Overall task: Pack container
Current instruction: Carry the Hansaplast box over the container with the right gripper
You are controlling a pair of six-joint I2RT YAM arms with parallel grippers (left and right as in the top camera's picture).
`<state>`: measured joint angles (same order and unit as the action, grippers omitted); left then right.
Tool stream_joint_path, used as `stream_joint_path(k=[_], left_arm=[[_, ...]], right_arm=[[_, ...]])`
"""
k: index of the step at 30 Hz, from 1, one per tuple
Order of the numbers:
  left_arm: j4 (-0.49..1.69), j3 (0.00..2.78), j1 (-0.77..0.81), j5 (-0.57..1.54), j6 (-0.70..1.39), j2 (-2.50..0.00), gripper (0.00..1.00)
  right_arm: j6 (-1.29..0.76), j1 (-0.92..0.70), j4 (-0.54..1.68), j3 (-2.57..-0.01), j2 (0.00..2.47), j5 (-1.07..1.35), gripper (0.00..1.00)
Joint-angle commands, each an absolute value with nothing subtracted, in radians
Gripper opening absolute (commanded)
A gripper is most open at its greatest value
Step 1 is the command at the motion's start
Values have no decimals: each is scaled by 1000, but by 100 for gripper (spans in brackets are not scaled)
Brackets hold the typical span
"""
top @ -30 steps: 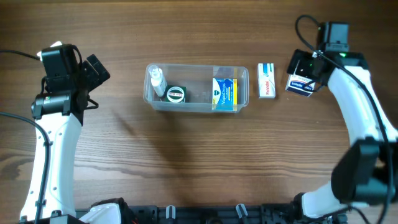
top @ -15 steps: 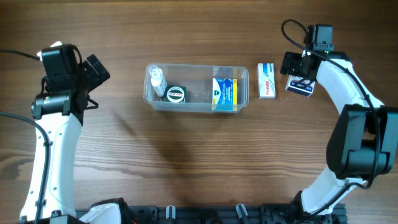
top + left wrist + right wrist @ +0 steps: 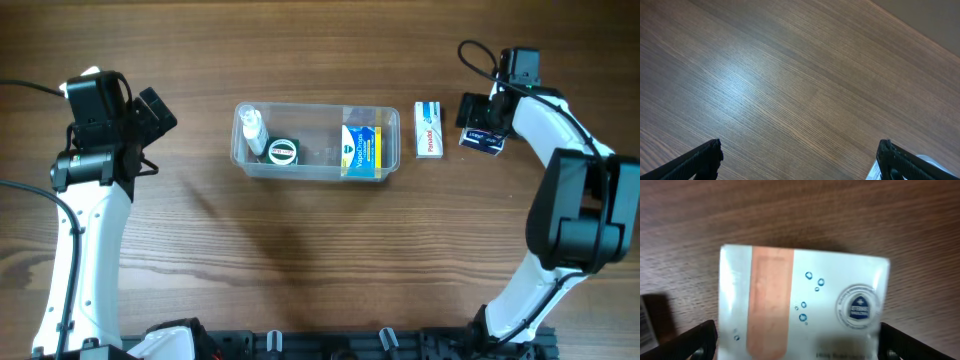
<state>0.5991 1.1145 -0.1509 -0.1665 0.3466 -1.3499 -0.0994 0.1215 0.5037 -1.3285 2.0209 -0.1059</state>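
Observation:
The clear container lies mid-table and holds a small white bottle, a green round tin and a yellow-and-blue box. A white box lies just right of it. My right gripper is open over a plaster box at the far right. In the right wrist view the plaster box fills the gap between the open fingers. My left gripper is open and empty at the far left, over bare wood.
The table is brown wood. The right arm's cable loops above the wrist. A white object edge shows by the left gripper's right finger.
The right wrist has moved down to the plaster box. The box, the container and the left arm have not moved.

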Motion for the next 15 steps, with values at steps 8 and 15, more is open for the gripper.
stream_joint_path(k=[8, 15], left_arm=[[595, 1128, -155, -165, 349, -1341, 100], [595, 1128, -155, -165, 349, -1341, 100]], right_arm=[[-67, 123, 508, -1328, 2038, -78, 80], [-26, 123, 518, -1328, 2008, -81, 72]])
